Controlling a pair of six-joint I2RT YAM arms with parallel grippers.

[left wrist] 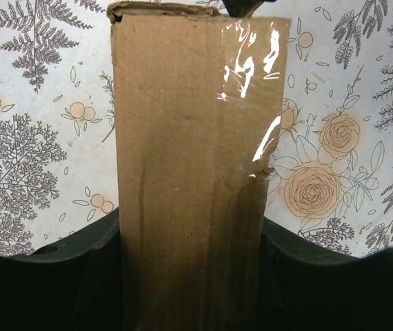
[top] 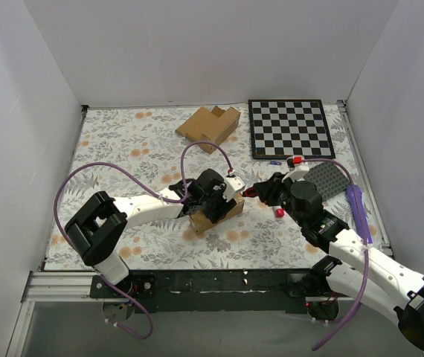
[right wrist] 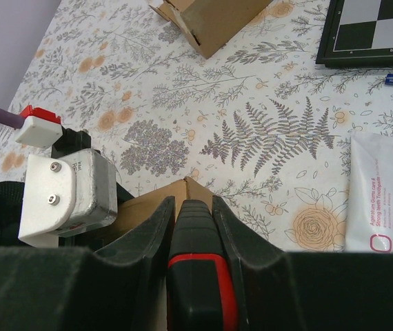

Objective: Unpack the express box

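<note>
Gripping the box near the middle of the floral table, your left gripper had its jaws clamped on the two long sides. The brown cardboard ran straight out between the black fingers. Glossy tape shone along the right part of the upper face, and the cardboard looked closed from the left wrist view.

Your right gripper sat just to the right of the box, jaws closed on a black cutter with a red band. The cutter pointed at the near corner of the box. You could not tell from any view whether its tip touched the cardboard.

Well behind the box, toward the back wall, lay a notched carton with a checkerboard beside it on the right. A white tube lay flat on the cloth to the right of your right gripper, apart from the box.
</note>
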